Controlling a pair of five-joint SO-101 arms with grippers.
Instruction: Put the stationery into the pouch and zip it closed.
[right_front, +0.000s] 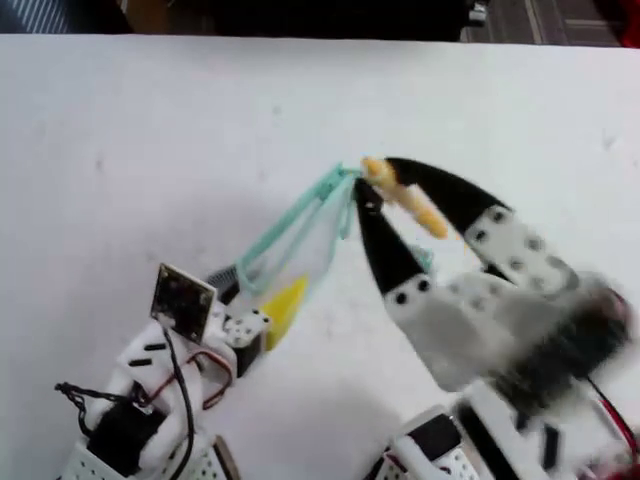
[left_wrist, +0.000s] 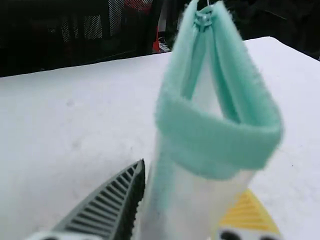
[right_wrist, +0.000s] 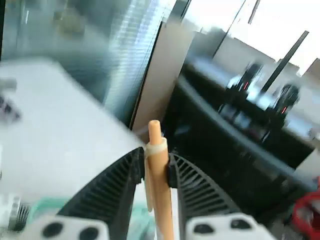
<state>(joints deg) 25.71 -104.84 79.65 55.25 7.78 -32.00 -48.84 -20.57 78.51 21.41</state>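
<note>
Between the jaws of my right gripper (right_wrist: 155, 155) I held the pen (right_wrist: 161, 200) clamped; my left gripper (left_wrist: 192, 180) pinched the pouch (left_wrist: 220, 135)

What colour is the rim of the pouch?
The pouch has a mint-green rim, clearest in the left wrist view.

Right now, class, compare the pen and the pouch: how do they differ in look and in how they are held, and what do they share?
The pen is a slim orange stick; the pouch is broad, clear-sided with mint-green trim. The pen is clamped by the right gripper, which has black fingers; the pouch is clamped by the left gripper, which has one grey and one yellow finger. Shared: each sits in a shut gripper.
</note>
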